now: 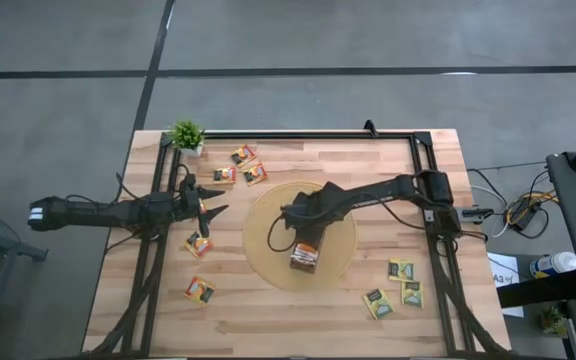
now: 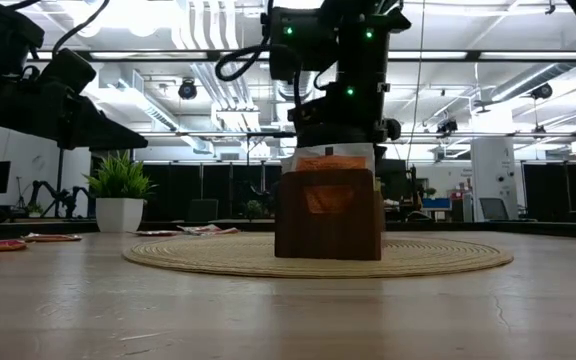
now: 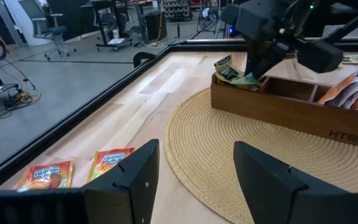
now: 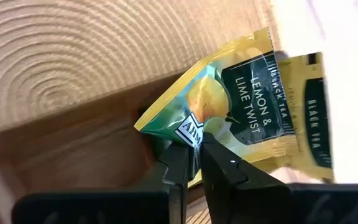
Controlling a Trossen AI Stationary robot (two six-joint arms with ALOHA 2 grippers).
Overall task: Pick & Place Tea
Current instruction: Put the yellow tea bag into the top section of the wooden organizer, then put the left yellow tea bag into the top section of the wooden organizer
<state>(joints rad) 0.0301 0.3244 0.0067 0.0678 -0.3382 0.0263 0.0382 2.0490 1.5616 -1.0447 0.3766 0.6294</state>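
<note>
A long brown box (image 1: 306,258) stands on the round woven mat (image 1: 268,255) at mid-table. My right gripper (image 1: 303,243) reaches down over the box's end compartment, shut on a green-and-yellow tea sachet (image 4: 229,106). A second such sachet (image 4: 316,118) sits beside it in the box, and orange sachets (image 3: 347,93) fill another compartment. Loose orange sachets (image 1: 243,155) lie flat at the far left, others (image 1: 199,243) at the near left, and green-and-yellow ones (image 1: 400,268) at the near right. My left gripper (image 1: 213,205) hovers open at the table's left. My right gripper pinches the sachet's sealed edge near a corner (image 4: 188,134) between its two fingers. The fingers (image 4: 219,165) slant steeply down from above. The sachet is tilted, its far part sticking up and out over the box's end rim next to the second sachet.
A small potted plant (image 1: 186,135) stands at the far left corner. A black frame rail (image 1: 298,135) runs along the table's edges. Bare wood lies between the mat and the near edge (image 1: 288,320).
</note>
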